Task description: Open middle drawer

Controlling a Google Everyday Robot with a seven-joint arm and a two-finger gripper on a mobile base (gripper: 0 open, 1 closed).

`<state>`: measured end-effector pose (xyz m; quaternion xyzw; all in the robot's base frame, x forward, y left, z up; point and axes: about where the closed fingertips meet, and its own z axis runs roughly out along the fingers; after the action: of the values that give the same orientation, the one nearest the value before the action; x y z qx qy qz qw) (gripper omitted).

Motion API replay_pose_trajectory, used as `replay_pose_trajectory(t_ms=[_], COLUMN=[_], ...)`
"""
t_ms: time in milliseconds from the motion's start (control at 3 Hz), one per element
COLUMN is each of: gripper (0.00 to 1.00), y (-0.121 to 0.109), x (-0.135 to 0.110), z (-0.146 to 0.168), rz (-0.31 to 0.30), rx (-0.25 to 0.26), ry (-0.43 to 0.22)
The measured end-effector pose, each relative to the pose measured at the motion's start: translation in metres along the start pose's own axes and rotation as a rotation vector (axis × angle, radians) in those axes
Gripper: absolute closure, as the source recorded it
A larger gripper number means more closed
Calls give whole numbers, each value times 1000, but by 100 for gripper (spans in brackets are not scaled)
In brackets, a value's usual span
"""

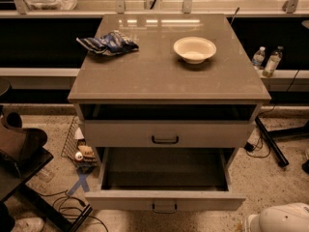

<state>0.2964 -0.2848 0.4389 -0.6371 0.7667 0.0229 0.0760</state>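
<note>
The middle drawer (164,200) stands pulled well out at the cabinet's lower front. Its dark grey inside (164,168) is bare, and its small black bar handle (164,208) faces me. Above it, another drawer (125,134) with the same kind of handle sits pushed in under a dark gap below the countertop. A white rounded part of my arm (285,219) shows in the bottom right corner, right of and below the open drawer's front. My gripper is out of view past the frame's edge.
On the countertop (169,76) lie a blue-and-white chip bag (108,42) and a white bowl (194,49). Two bottles (266,61) stand on a ledge at right. Cables and a dark bar (271,141) lie on the floor at right, small clutter (82,153) at left.
</note>
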Motion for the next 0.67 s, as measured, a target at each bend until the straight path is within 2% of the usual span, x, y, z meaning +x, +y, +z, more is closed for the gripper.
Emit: replay_pose_trajectory(t_ms=[333, 667], gripper=[70, 93], y=[-10, -48], x=[-13, -44], z=[-4, -27], rz=[-37, -130], rx=[36, 140], ry=[-10, -22])
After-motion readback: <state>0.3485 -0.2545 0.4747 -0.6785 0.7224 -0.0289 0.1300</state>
